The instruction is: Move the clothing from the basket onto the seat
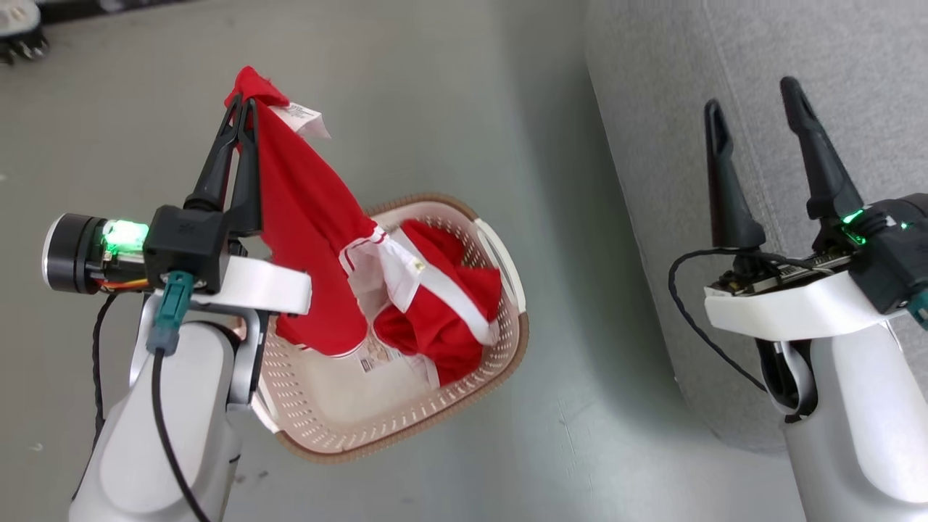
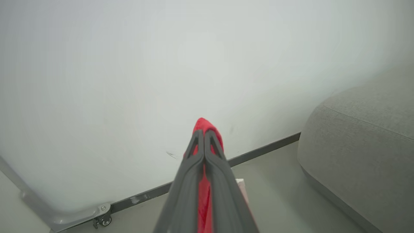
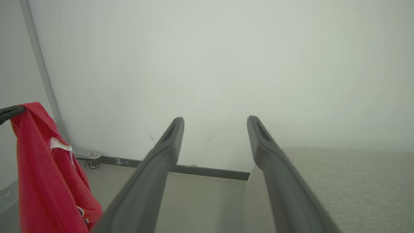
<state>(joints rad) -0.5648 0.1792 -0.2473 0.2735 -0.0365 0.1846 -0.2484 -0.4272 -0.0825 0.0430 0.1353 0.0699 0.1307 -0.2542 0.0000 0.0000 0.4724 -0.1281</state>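
My left gripper (image 1: 245,105) is shut on the top of a red garment (image 1: 304,217), which hangs down from it above the basket's left side. A white label sticks out near the pinch. In the left wrist view the red cloth (image 2: 204,127) pokes out past the closed left gripper (image 2: 203,133). A second red garment with white trim (image 1: 442,304) lies crumpled in the cream basket (image 1: 406,428) on the floor. My right gripper (image 1: 754,101) stands open and empty over the grey seat (image 1: 725,72); the right wrist view shows the right gripper (image 3: 215,123) with its fingers spread and the hanging garment (image 3: 42,168) at the left.
Grey floor (image 1: 435,87) surrounds the basket. The seat (image 2: 362,145) rises to the right of it. A white wall with a dark baseboard (image 2: 265,149) stands behind, and a small caster wheel (image 2: 103,220) sits at its foot. Dark equipment (image 1: 18,29) shows at the far left corner.
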